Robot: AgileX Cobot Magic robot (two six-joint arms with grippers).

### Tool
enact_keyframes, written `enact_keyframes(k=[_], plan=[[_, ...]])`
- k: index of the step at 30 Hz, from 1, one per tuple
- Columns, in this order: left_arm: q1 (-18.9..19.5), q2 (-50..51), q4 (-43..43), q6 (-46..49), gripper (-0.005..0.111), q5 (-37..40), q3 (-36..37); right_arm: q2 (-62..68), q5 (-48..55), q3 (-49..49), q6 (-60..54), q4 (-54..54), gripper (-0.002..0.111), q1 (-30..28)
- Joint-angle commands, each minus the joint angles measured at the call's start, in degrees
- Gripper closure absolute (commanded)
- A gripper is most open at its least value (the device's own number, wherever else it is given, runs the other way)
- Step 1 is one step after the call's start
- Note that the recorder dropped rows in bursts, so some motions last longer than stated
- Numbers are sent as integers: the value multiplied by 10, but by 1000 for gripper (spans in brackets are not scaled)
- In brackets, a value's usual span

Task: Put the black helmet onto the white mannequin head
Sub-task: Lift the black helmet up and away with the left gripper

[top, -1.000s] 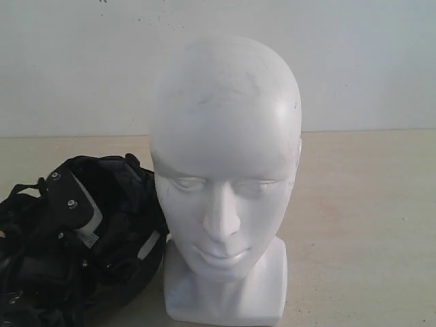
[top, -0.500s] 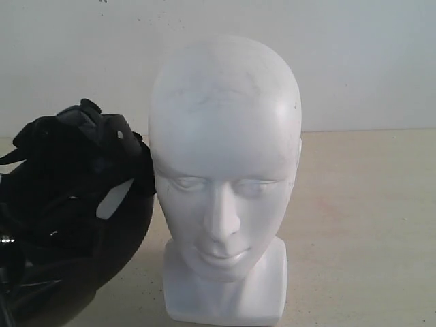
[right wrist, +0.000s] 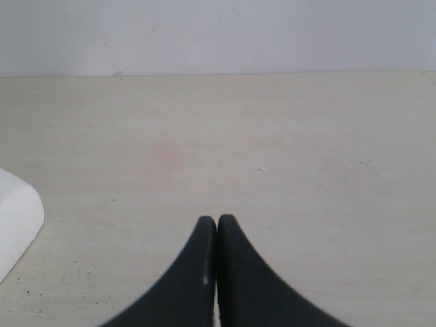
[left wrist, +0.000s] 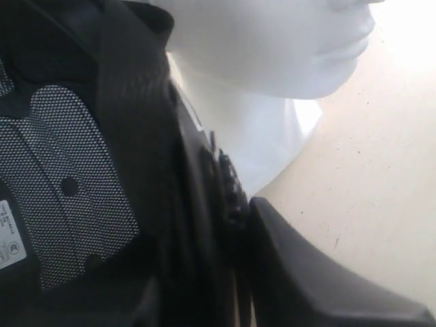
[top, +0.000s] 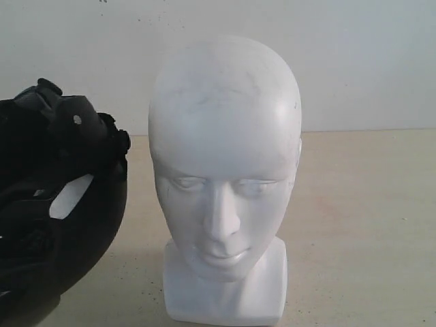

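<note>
The white mannequin head (top: 225, 177) stands upright on its squared base at the middle of the table, face toward the exterior camera. The black helmet (top: 51, 204) hangs raised at the far left, its open padded inside turned toward the camera, a small gap from the head. In the left wrist view the helmet rim (left wrist: 197, 204) is pinched by my left gripper (left wrist: 238, 225), with the mesh lining (left wrist: 61, 184) beside it and the head's chin and neck (left wrist: 272, 102) just beyond. My right gripper (right wrist: 216, 221) is shut on nothing, low over bare table, with the base corner (right wrist: 17, 218) of the head beside it.
A pale wall (top: 354, 61) closes the back of the beige table (top: 361, 225). Neither arm shows in the exterior view.
The helmet has risen off the table and swung up and to the left, away from the head's cheek. The mannequin head has not moved.
</note>
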Motion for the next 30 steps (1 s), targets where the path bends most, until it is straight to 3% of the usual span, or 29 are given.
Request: enact_keyframes(k=[1,11,17,22,30], plan=[[1,-35,76,-46,102,-15,-5,-3,-2,0,-2,-5,108,-4],[1,-54,82,-53,102,-9,-11,-3,-2,0,-2,-5,108,-4],[1,-70,102,-101,102,-5,-59,-3,-2,0,-2,-5,108,-4],[1,-103,240,-305,102,-40,-87,-3,-2,0,-2,-5,108,-4],[1,-161,544,-773,102,-144,-88,-3,-2,0,-2,-5,108,-4]])
